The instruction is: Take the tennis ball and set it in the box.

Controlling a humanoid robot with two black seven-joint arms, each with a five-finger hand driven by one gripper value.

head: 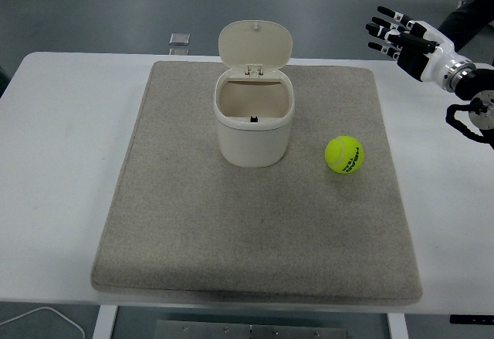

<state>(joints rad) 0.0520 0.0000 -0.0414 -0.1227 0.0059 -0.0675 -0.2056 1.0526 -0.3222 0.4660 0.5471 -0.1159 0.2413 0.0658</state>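
A yellow-green tennis ball (344,154) lies on the grey mat (193,223), right of the box. The box (254,122) is a cream bin standing mid-mat with its hinged lid (255,43) flipped up, so the inside shows and looks empty. My right hand (397,35) hovers above the table's far right corner, well up and to the right of the ball, with its fingers spread and holding nothing. No left arm appears in the view.
The mat covers most of the white table (62,161). A small grey square object (180,39) lies at the far edge, behind the box. A person's dark clothing (467,18) shows at the top right, behind my right arm.
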